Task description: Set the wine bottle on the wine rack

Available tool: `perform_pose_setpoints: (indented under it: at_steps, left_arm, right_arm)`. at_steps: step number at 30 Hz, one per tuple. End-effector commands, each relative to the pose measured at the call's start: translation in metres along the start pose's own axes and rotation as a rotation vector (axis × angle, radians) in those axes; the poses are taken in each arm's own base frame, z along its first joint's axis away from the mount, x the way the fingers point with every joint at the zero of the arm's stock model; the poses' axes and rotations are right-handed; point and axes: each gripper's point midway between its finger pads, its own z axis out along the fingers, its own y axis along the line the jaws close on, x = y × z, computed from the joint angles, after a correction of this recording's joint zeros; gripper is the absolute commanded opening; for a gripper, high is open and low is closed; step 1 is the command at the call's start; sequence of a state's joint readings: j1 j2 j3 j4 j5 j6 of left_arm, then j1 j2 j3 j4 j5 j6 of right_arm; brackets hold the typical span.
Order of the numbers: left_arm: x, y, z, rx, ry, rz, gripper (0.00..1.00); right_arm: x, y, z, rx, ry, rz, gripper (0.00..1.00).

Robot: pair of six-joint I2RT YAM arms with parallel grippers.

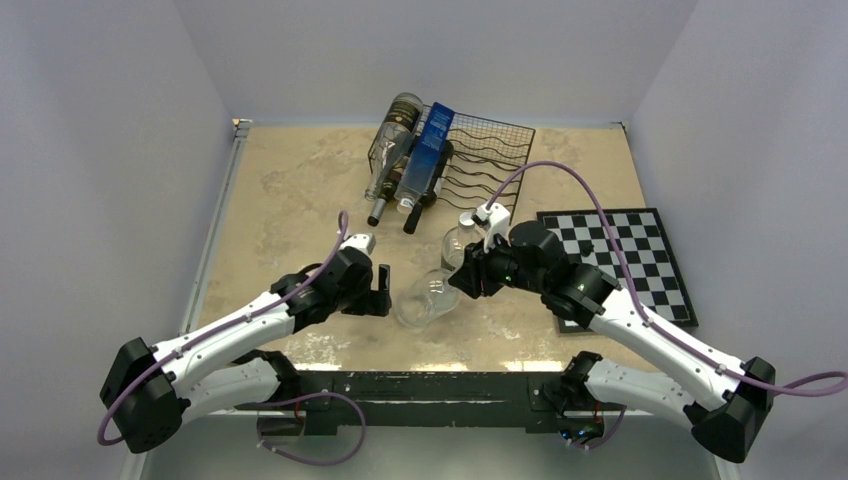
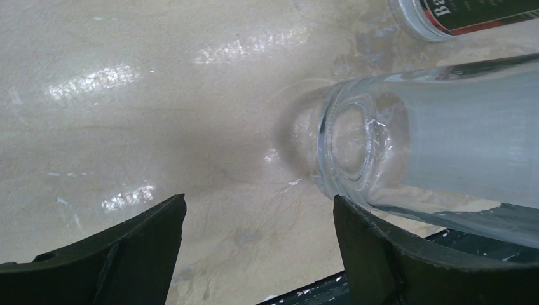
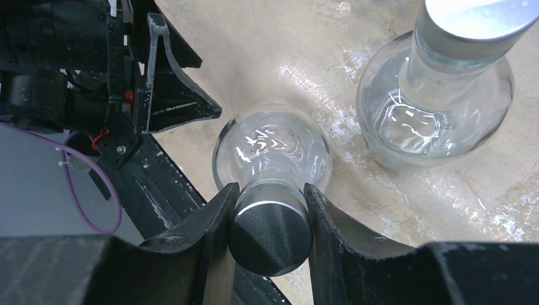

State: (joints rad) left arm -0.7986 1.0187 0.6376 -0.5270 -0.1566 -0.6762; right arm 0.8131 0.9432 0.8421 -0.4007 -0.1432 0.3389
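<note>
My right gripper (image 1: 462,280) is shut on the neck of a clear glass wine bottle (image 1: 424,298), just below its dark cap (image 3: 271,236). The bottle is tilted, with its base towards the left arm. In the right wrist view the fingers (image 3: 210,222) clamp the neck from both sides of the gripper (image 3: 271,194). My left gripper (image 1: 381,291) is open and empty, beside the bottle's base (image 2: 375,149). The black wire wine rack (image 1: 495,160) stands at the back, with four bottles (image 1: 410,165) lying on its left side.
A second clear bottle (image 1: 461,241) stands upright just behind the held one and close to it in the right wrist view (image 3: 438,108). A labelled bottle edge (image 2: 457,16) shows at the top of the left wrist view. A chessboard (image 1: 640,250) lies at the right.
</note>
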Motion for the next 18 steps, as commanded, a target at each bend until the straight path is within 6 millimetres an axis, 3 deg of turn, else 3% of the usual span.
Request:
perform_pose_setpoints:
  at_steps: [1,6,18]
  left_arm:
    - [-0.014,-0.02,0.0,0.103,-0.038,0.066,0.89]
    - [-0.013,-0.023,0.009,0.106,-0.021,0.102,0.89]
    - [-0.04,-0.038,0.017,0.116,-0.051,0.168,0.89]
  right_arm:
    - [0.012,-0.003,-0.009,0.027,0.059,0.001,0.0]
    - [0.028,0.0,-0.017,-0.004,0.101,0.007,0.0]
    - [0.081,0.007,-0.025,-0.109,0.198,0.038,0.0]
